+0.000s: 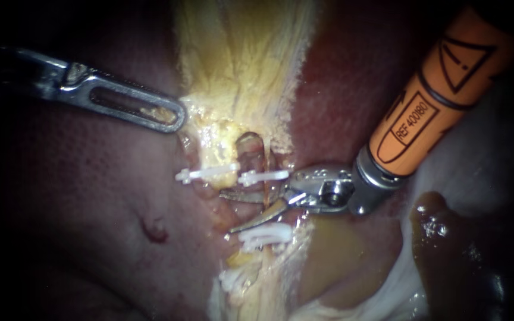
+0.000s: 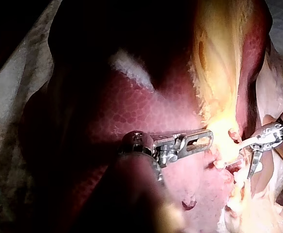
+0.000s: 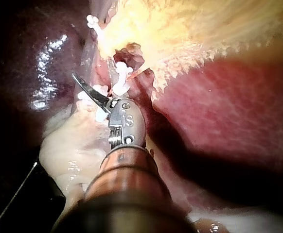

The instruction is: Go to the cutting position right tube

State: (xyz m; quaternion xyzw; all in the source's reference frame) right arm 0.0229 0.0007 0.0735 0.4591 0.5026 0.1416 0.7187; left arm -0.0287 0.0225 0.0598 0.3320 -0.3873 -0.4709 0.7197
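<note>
My right instrument (image 1: 233, 211) has its two blades spread wide, the right tube (image 1: 265, 190) standing in the gap between them, an upper white clip (image 1: 263, 176) above and lower white clips (image 1: 266, 235) below, while my left instrument (image 1: 171, 116) rests against the yellow tissue (image 1: 245, 59) beside the liver (image 1: 90, 208).

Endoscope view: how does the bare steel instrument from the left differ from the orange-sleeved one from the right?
The left instrument is bare steel with a flat slotted jaw; the right instrument has an orange sleeve and slim curved blades. The left's jaws look shut on the yellow tissue at its edge; the right's stand open, gripping nothing. The left sits up-left of the white clips; the right lies between the clip rows. Both tips are steel.
</note>
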